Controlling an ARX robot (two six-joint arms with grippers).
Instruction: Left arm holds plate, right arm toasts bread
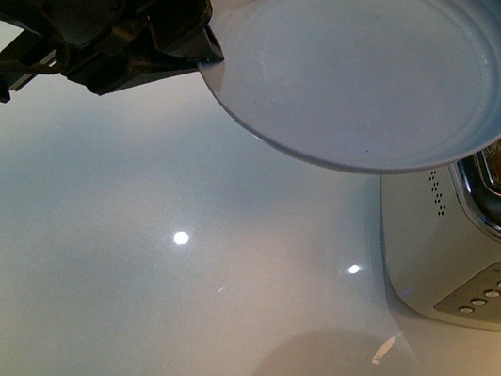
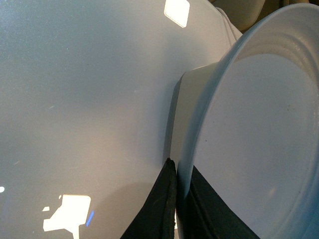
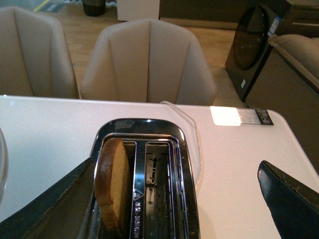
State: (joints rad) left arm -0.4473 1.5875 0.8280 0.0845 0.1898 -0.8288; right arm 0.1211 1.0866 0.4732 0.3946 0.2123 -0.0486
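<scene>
My left gripper [image 1: 206, 47] holds the pale blue-grey plate [image 1: 364, 72] in the air, tilted, above the white table and close to the toaster [image 1: 469, 251]. In the left wrist view the black fingers [image 2: 159, 209] pinch the plate's rim [image 2: 199, 124] from both sides. The bread [image 3: 112, 184] stands upright in one slot of the chrome toaster [image 3: 185, 169], its rounded top poking out. The slot beside it [image 3: 157, 189] is empty. My right gripper [image 3: 175, 164] hovers above the toaster, open wide, one finger [image 3: 55, 209] beside the bread, the other [image 3: 289, 199] far off to the side.
Two beige chairs [image 3: 149, 59] [image 3: 30, 55] stand beyond the far edge of the white table [image 3: 239, 164]. A printed label [image 3: 241, 116] lies on the table past the toaster. A dark round-fronted appliance [image 3: 254, 45] sits on the floor behind.
</scene>
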